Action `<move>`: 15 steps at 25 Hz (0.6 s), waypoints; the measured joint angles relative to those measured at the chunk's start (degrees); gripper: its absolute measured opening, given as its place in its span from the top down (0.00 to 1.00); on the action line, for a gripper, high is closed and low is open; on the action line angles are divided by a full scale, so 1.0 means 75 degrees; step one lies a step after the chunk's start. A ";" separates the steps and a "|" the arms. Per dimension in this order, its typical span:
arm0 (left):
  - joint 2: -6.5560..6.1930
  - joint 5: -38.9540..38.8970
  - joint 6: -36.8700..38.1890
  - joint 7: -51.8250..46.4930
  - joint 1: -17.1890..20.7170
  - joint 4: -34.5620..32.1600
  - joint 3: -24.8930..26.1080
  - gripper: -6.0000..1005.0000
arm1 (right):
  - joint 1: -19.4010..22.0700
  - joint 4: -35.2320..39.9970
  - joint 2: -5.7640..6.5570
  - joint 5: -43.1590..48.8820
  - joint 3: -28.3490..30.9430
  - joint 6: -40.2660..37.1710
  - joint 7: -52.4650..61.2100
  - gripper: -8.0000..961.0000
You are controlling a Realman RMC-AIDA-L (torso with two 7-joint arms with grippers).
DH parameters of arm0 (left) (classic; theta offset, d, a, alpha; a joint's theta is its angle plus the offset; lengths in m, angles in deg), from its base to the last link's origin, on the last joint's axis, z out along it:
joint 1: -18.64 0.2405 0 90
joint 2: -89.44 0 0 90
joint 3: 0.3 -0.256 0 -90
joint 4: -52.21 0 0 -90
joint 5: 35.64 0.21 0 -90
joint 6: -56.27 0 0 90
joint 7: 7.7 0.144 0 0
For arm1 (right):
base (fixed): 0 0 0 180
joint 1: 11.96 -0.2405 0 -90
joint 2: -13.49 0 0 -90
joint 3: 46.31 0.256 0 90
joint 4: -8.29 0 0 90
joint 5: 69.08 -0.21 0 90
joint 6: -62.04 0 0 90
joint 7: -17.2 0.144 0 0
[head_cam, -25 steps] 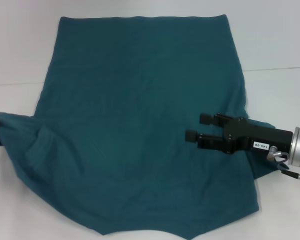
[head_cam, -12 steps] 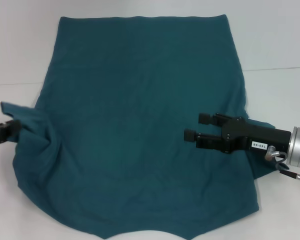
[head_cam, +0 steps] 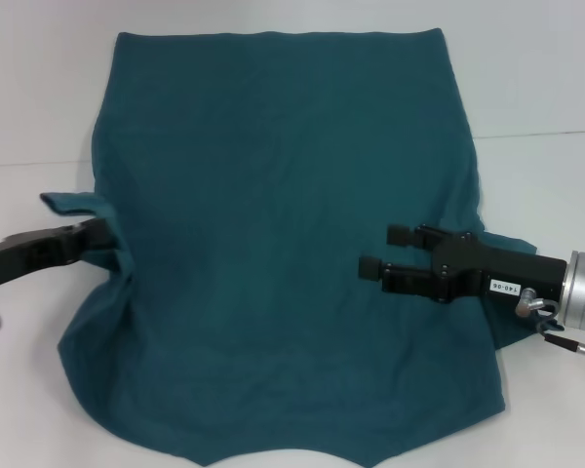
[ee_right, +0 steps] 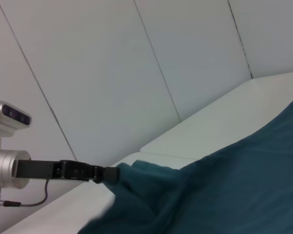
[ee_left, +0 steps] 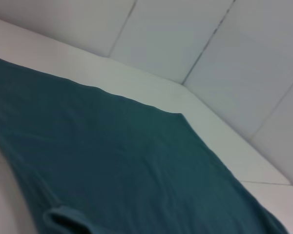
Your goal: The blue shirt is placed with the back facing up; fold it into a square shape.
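Sideways, left gripper [head_cam: 99, 237] clamping blue shirt [head_cam: 283, 195]

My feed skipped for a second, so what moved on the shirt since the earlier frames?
The left gripper, shut on the left sleeve of the large dark teal-blue short-sleeved shirt, has carried that sleeve inward toward the shirt's middle and lifted it, pulling the left edge along. The right gripper stayed open above the shirt's right side; the rest of the shirt lies flat on the white table as before.
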 joint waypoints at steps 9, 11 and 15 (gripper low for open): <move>0.0127 -0.0819 -0.0029 0.0474 -0.0438 0.1249 -0.0094 0.90 | 0.0038 -0.0013 0.0000 0.0021 -0.0051 0.0000 -0.0005 0.02; 0.0115 -0.0896 -0.0019 0.0486 -0.0430 0.1311 -0.0104 0.83 | 0.0039 -0.0013 0.0000 0.0029 -0.0053 -0.0001 -0.0004 0.02; 0.0084 -0.1213 -0.0020 0.0484 -0.0175 0.1216 -0.0046 0.68 | 0.0048 -0.0013 0.0001 0.0030 -0.0041 0.0006 -0.0004 0.02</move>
